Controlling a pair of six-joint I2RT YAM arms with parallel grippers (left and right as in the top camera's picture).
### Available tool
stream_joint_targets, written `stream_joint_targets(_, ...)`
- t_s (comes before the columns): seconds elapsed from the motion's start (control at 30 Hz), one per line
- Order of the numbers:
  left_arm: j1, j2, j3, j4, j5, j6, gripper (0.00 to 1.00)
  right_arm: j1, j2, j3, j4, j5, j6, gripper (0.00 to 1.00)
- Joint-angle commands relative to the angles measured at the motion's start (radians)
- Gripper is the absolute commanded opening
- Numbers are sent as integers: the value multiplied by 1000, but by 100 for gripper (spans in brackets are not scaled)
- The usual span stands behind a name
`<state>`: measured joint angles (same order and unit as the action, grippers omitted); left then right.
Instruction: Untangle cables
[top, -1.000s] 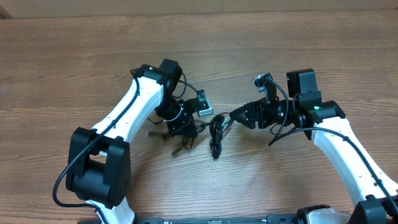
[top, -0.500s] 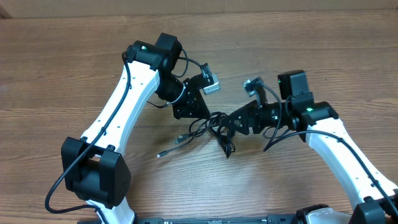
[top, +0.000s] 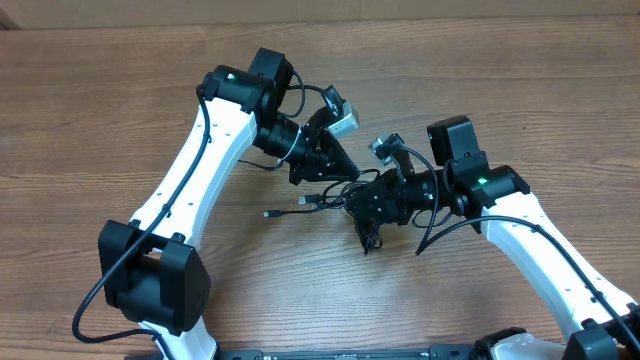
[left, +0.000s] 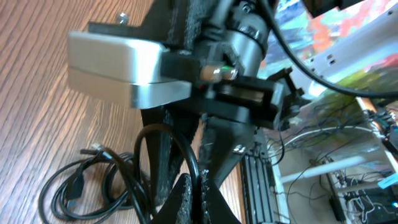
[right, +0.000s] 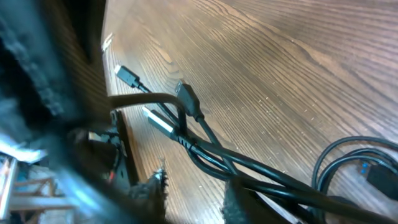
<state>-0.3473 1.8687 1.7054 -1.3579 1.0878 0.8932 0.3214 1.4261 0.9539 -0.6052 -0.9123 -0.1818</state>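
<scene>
Thin black cables (top: 345, 200) lie tangled on the wooden table between my two arms. One strand ends in a small plug (top: 271, 213) to the left, and a loop (top: 370, 240) trails toward the front. My left gripper (top: 338, 172) hangs over the tangle's far side. In the left wrist view, the left gripper (left: 199, 193) is shut on one black cable (left: 186, 149) that arcs up from it. My right gripper (top: 362, 203) reaches into the tangle from the right. In the right wrist view, the right gripper (right: 196, 199) shows bare wood between its fingers. A bundle of cables (right: 211, 149) crosses just above its right finger (right: 239, 199).
Loose cable coils (left: 87, 180) rest on the table to the left of the left fingers. A silvery-tipped plug (right: 127, 76) and a black plug (right: 189, 99) lie beyond the right fingers. Both arms' wrists crowd the middle of the wooden table (top: 120, 120).
My left gripper moved away and to the right, dragging the cables along. My right gripper came in leftward into the tangle and its fingers have drawn closer together.
</scene>
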Motion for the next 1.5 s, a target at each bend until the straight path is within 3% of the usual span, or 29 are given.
stream_joint_targets(0.0,-5,7,30,-6,80,24,4,1,1,11,3,-5,-10,26)
stream_joint_targets(0.1,-6,7,30,-7,72,23,4,1,1,11,3,-5,-10,26)
stream_joint_targets(0.2,-2,7,30,-2,16,6,4,1,1,11,3,4,-10,45)
stream_joint_targets(0.37,16,7,30,28,-124,-230,4,1,1,11,7,71,-1,45)
stream_joint_targets(0.77,8,7,30,16,-74,-239,4,1,1,11,69,197,1,70)
stream_joint_targets(0.93,-3,7,30,-7,-73,-239,4,1,1,11,134,246,1,71)
stream_joint_targets(1.03,-3,7,30,-27,-69,-238,4,1,1,11,164,265,1,64)
stream_joint_targets(1.2,-3,7,30,-17,-66,-238,4,1,1,11,171,265,1,25)
stream_joint_targets(1.33,-3,7,30,7,-66,-239,4,1,1,11,135,269,1,6)
stream_joint_targets(1.47,-1,7,30,16,-75,-239,4,1,1,11,81,399,2,4)
